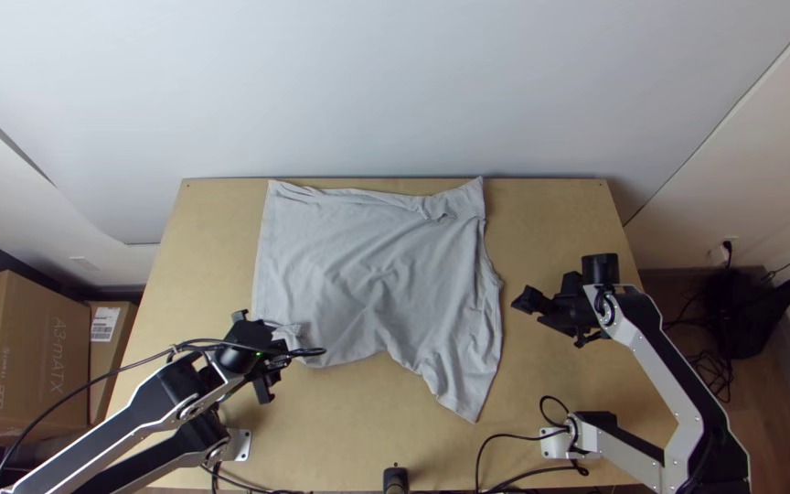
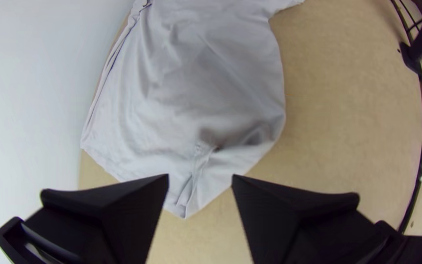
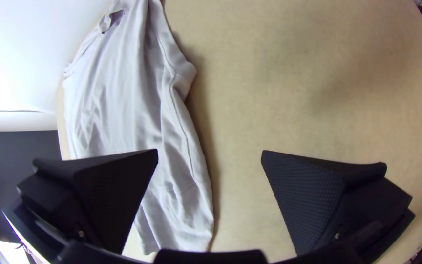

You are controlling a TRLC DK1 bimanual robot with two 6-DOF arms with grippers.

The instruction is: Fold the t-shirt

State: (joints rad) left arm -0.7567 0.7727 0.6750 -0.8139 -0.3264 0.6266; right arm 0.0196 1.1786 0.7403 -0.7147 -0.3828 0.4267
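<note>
Tabletop (image 1: 555, 220) under t-shirt (image 1: 358, 265), white wall (image 1: 395, 82) behind, cardboard boxes (image 1: 25, 357) beside, left pincer (image 1: 272, 359) spread, right pincer (image 1: 555, 321) spread

Beyond my light wooden table (image 1: 560, 220) I see a pale wall (image 1: 395, 91); cardboard boxes (image 1: 25, 343) sit lower left, brown floor (image 1: 753, 421) lower right.

The plain light grey t-shirt (image 1: 377, 265) lies spread but rumpled on the surface (image 1: 349, 430), reaching its far edge. Its straight hem runs down the left side, the near-left corner is crumpled, the near edge bows inward, and one sleeve points toward the near right. Loose wrinkles cross the middle.
</note>
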